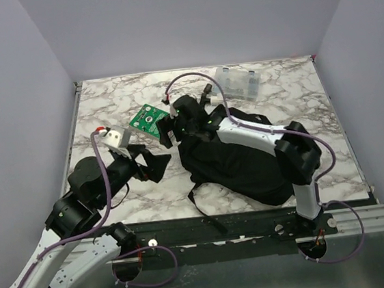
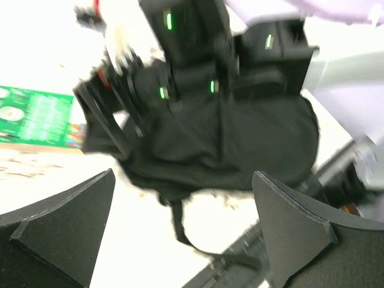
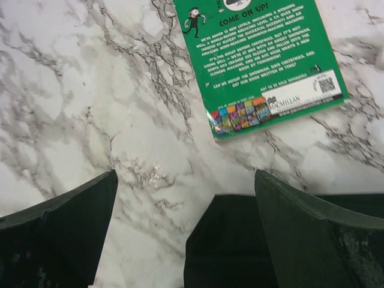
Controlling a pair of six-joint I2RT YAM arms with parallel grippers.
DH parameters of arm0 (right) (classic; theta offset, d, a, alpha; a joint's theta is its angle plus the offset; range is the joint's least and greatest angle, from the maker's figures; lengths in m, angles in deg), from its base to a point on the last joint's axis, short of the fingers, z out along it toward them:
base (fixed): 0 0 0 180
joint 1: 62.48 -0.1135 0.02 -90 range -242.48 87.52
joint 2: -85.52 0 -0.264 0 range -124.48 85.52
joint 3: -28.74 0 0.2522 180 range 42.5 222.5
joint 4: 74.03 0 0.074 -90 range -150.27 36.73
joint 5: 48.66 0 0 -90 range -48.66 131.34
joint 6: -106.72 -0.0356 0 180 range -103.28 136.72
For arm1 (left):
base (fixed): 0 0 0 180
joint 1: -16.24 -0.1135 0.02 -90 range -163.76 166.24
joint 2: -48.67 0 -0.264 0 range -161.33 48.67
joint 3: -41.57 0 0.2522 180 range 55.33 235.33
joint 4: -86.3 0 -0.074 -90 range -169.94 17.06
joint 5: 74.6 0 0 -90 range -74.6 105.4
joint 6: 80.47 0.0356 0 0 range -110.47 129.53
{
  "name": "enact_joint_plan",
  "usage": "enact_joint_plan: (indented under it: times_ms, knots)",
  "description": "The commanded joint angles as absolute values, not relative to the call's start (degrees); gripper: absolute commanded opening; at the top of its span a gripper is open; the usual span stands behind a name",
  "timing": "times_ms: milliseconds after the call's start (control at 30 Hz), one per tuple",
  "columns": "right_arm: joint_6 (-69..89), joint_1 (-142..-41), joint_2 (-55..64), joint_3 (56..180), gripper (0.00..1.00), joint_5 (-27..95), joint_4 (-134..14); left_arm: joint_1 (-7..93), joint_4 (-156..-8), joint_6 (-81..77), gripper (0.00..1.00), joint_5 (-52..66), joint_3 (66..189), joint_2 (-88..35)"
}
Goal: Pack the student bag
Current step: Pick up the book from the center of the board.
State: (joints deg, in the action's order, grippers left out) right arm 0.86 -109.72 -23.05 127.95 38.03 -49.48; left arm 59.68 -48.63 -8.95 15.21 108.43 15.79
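Table (image 1: 150, 203): marble-patterned top; both arms are mounted at its 6 o'clock edge and reach toward 12.
Left gripper (image 1: 152, 166): jaws spread wide with nothing between them. It is held high at the bag's 9 o'clock, just beside it, and its camera looks at the bag's flank, probably so it can steady or open the fabric.
Student bag (image 1: 242, 163): black and slumped on its side, right of centre, with a strap trailing toward 6 o'clock. The right arm lies across its top.
Bag contents: cannot tell, since no opening or lining shows in any view.
Right gripper (image 3: 185, 174): fingers parted and empty. It points down at bare marble off the bag's 11 o'clock corner, short of the book, apparently lined up to pick it up.
Green book (image 1: 147, 119): thin paperback lying flat with its back cover up, at 11 o'clock from the bag, apart from both grippers and outside the bag.
Clear compartment box (image 1: 238, 83): lid down, at the far 12 o'clock edge, right beside a small white and black item.
Box contents: too small to make out.
Progress: packing looks barely started, with the book the likely first item.
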Motion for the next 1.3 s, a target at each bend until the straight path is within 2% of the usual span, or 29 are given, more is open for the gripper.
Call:
enact_joint_plan:
  times_ms: [0,167,400,567,633,767,833,867,933,1100,1267]
  knots:
    - [8.21,-111.97,-33.34,137.24,1.00,47.29,-50.21,57.74,-45.45,-1.85,0.98,36.02,114.11,14.53]
    - [14.69,-112.94,-41.16,143.57,1.00,48.36,-51.61,54.92,-53.92,0.08,0.98,46.94,111.61,15.34]
    - [23.56,-113.28,-46.73,142.75,0.99,52.72,-57.41,48.05,-59.06,-1.72,0.98,49.39,102.89,22.06]
    - [24.37,-113.27,-49.69,140.78,0.92,51.00,-59.43,45.20,-60.73,-2.03,0.98,51.92,99.81,23.65]
    - [23.63,-113.28,-51.12,140.85,0.82,51.09,-58.30,43.75,-61.39,-1.96,0.98,51.80,99.34,23.35]
    - [21.54,-113.80,-51.62,138.66,0.40,49.23,-56.90,40.66,-60.64,-3.39,0.98,49.79,99.51,21.13]
    - [20.54,-114.47,-50.85,136.43,0.25,48.65,-57.85,38.37,-60.27,-4.74,0.98,47.72,99.87,19.73]
    - [19.82,-114.74,-50.67,135.70,0.14,48.76,-58.14,37.08,-60.20,-5.62,0.98,46.15,99.80,19.14]
    - [18.20,-115.13,-50.09,134.52,0.01,47.36,-57.81,33.62,-59.89,-7.69,0.98,42.35,99.92,17.52]
    - [9.27,-115.21,-46.23,130.05,0.00,39.45,-61.98,23.24,-58.93,-14.05,0.98,28.88,100.84,11.15]
    - [0.35,-115.21,-42.23,128.03,0.00,28.76,-65.29,14.70,-59.43,-20.92,0.98,10.09,101.62,0.83]
